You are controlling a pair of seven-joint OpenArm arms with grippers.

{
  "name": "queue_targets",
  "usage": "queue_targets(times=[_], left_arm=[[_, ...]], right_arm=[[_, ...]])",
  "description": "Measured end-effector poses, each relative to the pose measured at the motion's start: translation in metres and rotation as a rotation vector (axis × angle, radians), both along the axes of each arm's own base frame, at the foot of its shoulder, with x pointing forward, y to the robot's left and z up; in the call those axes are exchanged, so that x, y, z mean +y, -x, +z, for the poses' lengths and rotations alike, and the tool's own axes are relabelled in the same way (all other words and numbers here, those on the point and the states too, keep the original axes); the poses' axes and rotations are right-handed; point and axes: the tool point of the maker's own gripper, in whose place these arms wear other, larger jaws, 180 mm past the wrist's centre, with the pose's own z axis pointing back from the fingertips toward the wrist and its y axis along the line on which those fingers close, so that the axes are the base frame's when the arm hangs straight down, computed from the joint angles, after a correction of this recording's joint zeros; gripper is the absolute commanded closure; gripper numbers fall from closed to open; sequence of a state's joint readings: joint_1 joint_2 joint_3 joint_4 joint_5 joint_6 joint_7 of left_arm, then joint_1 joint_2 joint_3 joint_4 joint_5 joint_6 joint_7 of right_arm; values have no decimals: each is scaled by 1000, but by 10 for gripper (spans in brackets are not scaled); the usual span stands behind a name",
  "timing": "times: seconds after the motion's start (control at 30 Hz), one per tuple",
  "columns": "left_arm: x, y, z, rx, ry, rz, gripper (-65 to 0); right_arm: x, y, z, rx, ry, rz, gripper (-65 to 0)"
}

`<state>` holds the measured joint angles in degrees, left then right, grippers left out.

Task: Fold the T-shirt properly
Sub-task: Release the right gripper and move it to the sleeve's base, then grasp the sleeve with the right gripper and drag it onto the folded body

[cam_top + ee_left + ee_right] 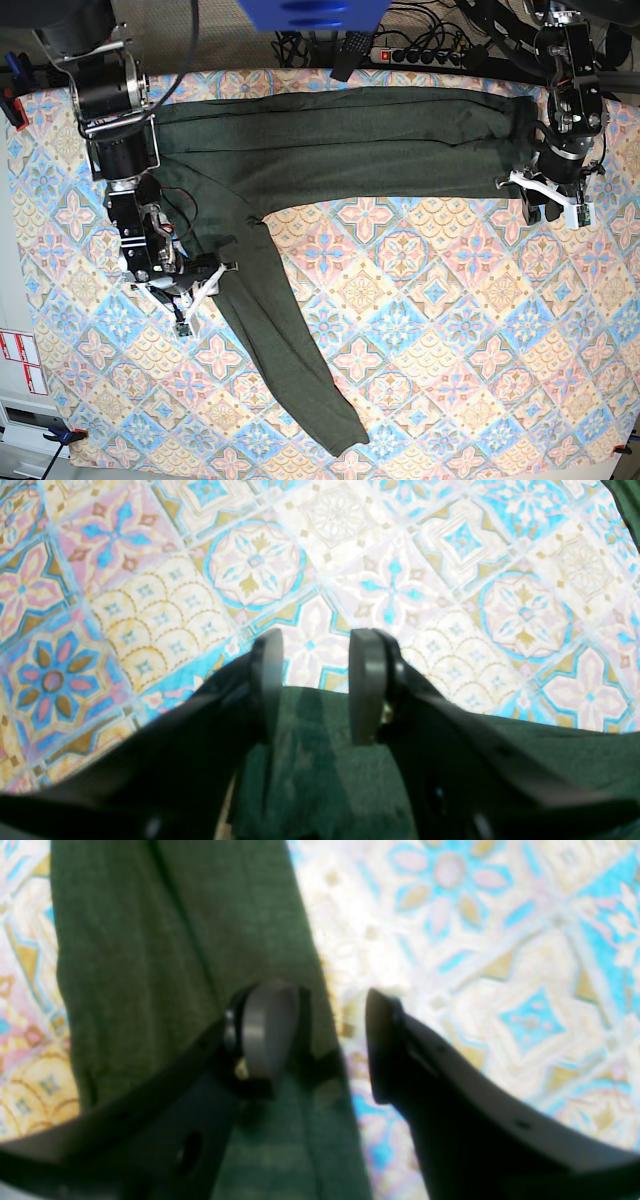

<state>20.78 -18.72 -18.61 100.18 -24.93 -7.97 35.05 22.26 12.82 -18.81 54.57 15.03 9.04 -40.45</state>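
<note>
In the base view, nearest the camera, one long sleeve of the T-shirt runs down across the desk, which is covered with a patterned tile cloth, and its cuff ends close to the front edge. Farther back, the right gripper hangs low beside that sleeve's upper part. The right wrist view shows its fingers parted with a clear gap and nothing between them; one finger stands over the green cloth near its edge, the other over bare tile pattern. Beyond, the body of the shirt lies folded into a long band along the far edge of the desk. At that band's end, the left gripper sits over the cloth's edge. Its fingers are likewise apart and hold nothing, with green fabric showing beneath them. Cables and a power strip lie behind the desk.
</note>
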Motion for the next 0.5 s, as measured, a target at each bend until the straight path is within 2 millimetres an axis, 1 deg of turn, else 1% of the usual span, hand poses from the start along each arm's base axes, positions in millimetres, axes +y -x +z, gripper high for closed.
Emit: queue_targets(times=[0.07,0.23,0.33,0.5], left_arm=[[-1,3,-5,35,6,-2,-219],[-3,1,-4,27,27,0,-219],[-8,0,-2,12,81,4,-219],[-9,0,-2,10,92,5,-219]], right_arm=[[4,1,-4,11,-4,10,-259],[-7,4,-14,26,8,-13,-259],[-8,5,-18,23,6,-19,-259],[-9,7,-23,29,3,-26,-259]])
